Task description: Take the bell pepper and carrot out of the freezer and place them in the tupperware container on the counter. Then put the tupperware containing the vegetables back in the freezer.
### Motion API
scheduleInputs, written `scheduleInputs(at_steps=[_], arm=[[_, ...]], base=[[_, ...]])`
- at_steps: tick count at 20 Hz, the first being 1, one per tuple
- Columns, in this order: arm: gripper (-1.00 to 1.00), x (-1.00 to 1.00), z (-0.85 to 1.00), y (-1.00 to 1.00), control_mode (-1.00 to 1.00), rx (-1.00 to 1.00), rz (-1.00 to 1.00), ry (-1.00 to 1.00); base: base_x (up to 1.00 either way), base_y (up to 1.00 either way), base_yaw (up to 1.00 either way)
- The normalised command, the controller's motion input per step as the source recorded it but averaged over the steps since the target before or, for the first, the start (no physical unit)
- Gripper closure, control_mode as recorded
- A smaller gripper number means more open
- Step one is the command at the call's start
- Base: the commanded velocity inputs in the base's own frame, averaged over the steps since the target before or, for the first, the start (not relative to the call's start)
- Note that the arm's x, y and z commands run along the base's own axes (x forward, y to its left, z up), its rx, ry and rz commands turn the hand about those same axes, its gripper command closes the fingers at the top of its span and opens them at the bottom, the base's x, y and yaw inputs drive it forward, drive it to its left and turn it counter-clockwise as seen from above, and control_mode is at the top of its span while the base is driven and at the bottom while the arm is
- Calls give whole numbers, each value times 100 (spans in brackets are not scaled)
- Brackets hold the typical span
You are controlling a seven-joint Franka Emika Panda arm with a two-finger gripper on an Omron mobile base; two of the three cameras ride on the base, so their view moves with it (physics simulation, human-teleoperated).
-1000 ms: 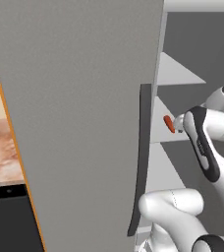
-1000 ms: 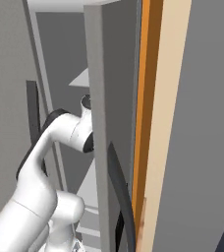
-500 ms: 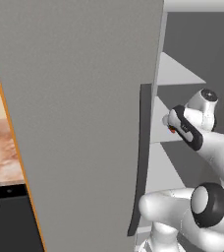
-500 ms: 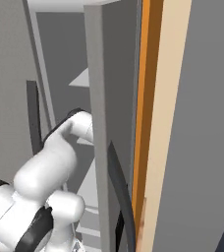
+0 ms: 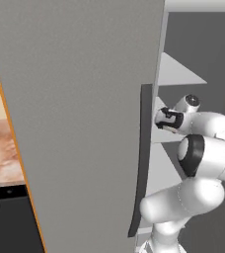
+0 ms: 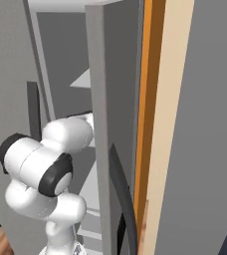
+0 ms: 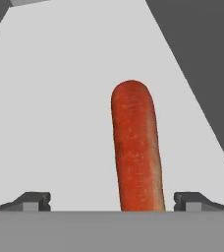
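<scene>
Item: carrot (image 7: 136,147) on freezer shelf (image 7: 60,123), gripper (image 7: 112,202) spread to its widest, holding nothing.

Nearest you, two fingertips (image 7: 33,201) flank the carrot's near end, which sits closer to the 3 o'clock tip; the carrot runs toward 12 o'clock along the pale shelf. Freezer (image 5: 85,123) door stands open at 3 o'clock of the arm.

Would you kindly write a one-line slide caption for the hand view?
Open gripper lined up on the carrot lying on a pale freezer shelf.
</scene>
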Motion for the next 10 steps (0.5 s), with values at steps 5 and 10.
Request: scheduleInputs(at_steps=[5,10], arm=[[-100,57,-26,-35,-100,0,0,0],[-100,46,-22,-43,-100,0,0,0]], base=[[0,0,0],[0,0,0]])
